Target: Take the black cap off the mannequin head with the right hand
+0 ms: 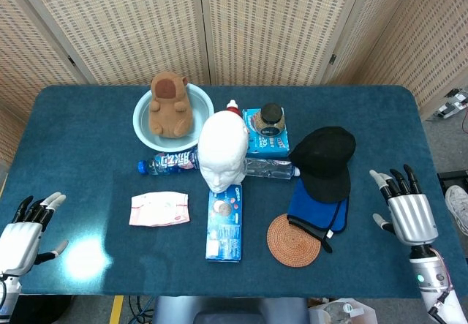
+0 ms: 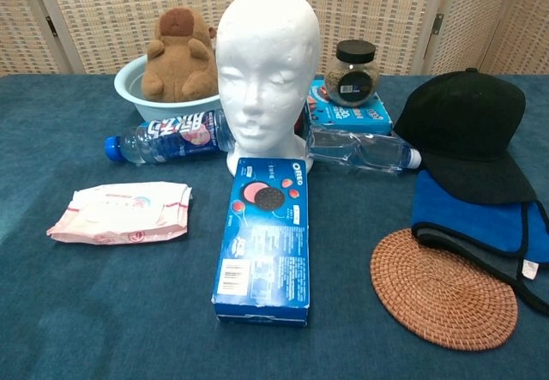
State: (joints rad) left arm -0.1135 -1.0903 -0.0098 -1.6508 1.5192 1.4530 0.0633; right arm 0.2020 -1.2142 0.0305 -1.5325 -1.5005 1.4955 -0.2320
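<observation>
The black fabric cap point(image 1: 326, 158) lies on the folded blue cloth point(image 1: 314, 208), apart from the bare white foam mannequin head point(image 1: 222, 151). The right hand point(image 1: 406, 212) is spread, holding nothing. Risk: a low leftward sweep could drag the cap.

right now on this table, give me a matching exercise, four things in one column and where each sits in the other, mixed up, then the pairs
Things
1. black cap
2. plush toy
3. jar
4. mannequin head

Places
A. in the light blue basin
B. bare, upright behind the Oreo box
C. lying partly on the blue cloth
D. on top of a blue box

Pairs: 1-C, 2-A, 3-D, 4-B
</observation>
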